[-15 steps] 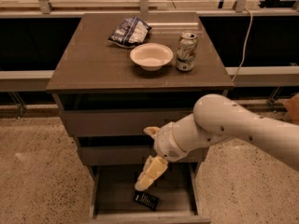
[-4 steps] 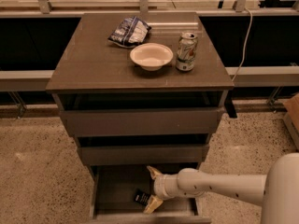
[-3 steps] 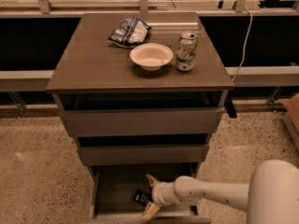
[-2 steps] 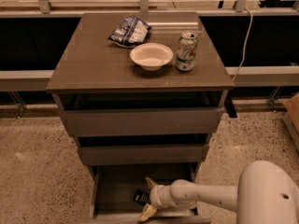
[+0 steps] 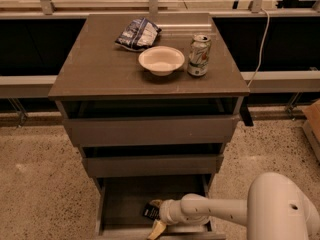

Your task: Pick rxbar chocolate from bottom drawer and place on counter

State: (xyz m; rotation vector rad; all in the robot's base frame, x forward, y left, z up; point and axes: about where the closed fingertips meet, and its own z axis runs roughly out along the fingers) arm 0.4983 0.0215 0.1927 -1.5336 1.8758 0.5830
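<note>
The bottom drawer [image 5: 120, 204], a plain grey-brown box, stood pulled out. A small flat black chocolate bar [image 5: 149, 211] lay on its floor near the front. The gripper [image 5: 152, 219] reached in from 3 o'clock with its cream fingers spread, one on each side of the bar. On the matte counter [image 5: 100, 69] stood a round white bowl [image 5: 161, 60], with a can [image 5: 199, 55] at its 3 o'clock and a crumpled bag [image 5: 138, 33] at 11 o'clock.

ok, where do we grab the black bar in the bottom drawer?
Pinch the bar across its short width, near the middle. It lies flat on the floor of the bottom drawer, near the front, so come down from above at the front; the drawer above overhangs the back. The gripper sits right at it, open.
</note>
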